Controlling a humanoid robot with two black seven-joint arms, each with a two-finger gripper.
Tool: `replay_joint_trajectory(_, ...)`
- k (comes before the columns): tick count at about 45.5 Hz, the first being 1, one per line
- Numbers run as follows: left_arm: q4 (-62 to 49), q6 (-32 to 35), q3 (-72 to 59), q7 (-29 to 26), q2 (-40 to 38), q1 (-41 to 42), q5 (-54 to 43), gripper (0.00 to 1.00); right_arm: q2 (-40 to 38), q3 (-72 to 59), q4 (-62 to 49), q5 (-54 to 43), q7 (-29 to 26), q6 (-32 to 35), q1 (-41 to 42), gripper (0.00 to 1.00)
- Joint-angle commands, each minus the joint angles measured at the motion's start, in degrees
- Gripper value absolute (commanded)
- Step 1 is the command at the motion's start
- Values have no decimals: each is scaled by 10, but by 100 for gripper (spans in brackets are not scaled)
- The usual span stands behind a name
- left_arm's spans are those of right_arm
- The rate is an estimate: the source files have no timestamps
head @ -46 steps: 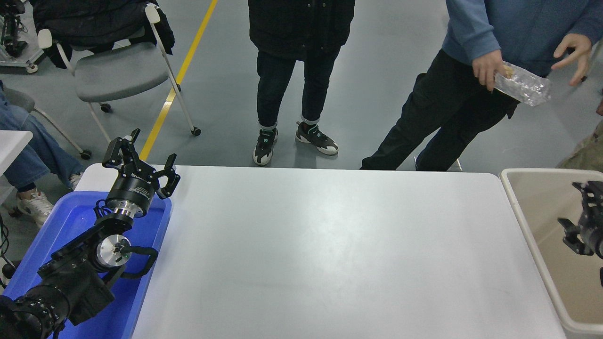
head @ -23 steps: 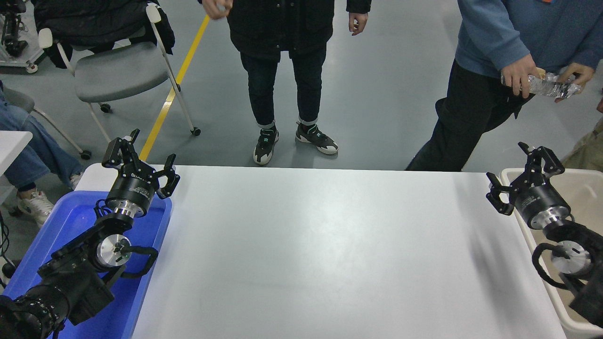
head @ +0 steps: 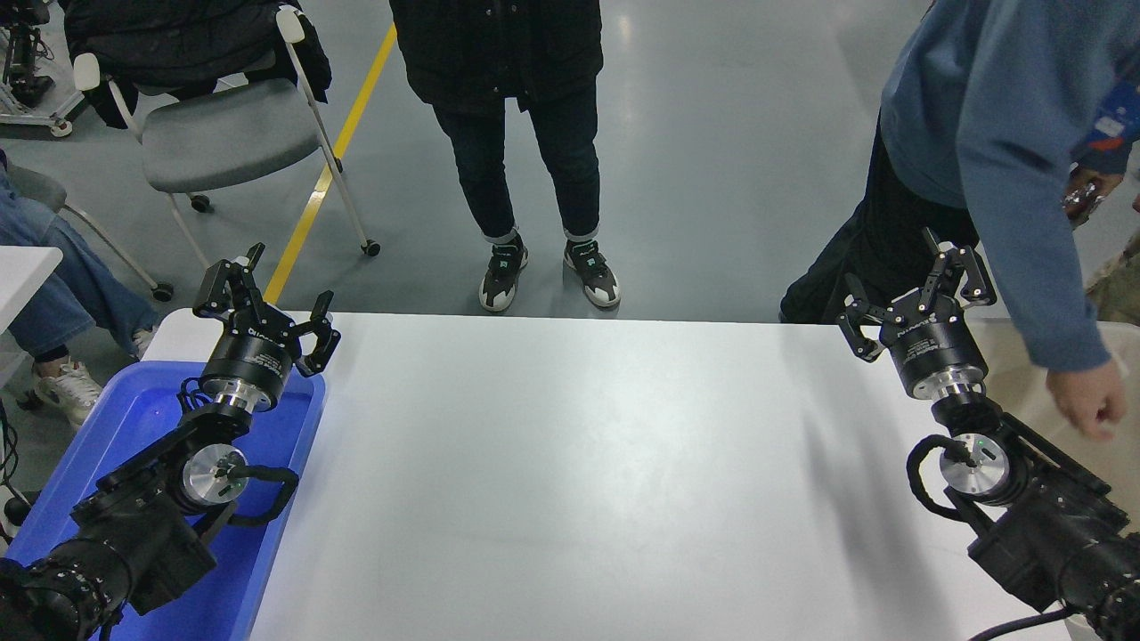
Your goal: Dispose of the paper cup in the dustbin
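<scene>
Right gripper (head: pixel 917 289) at the white table's (head: pixel 588 463) far right corner, fingers spread, nothing held. Left gripper (head: pixel 264 303) parked over the blue tray (head: pixel 134 418) at far left, fingers also spread and empty. Dustbin (head: pixel 1011 369) at right edge, mostly hidden behind the right arm and a person's hand (head: pixel 1088 401) reaching over it. Paper cup not visible anywhere.

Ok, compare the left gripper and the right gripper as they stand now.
The left gripper hangs over the blue tray at the table's left end; the right gripper is at the far right corner, beside a person's hand. Both are black, open, empty and point away from the camera.
</scene>
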Motion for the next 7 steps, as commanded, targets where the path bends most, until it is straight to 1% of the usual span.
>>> replay_joint_trajectory(1,0,0,0,0,0,0,0,100,8,10,0,-9,3,-5,-4,100)
replay_joint_trajectory(7,0,0,0,0,0,0,0,100,8,10,-1,-13,4,-10,-3,100)
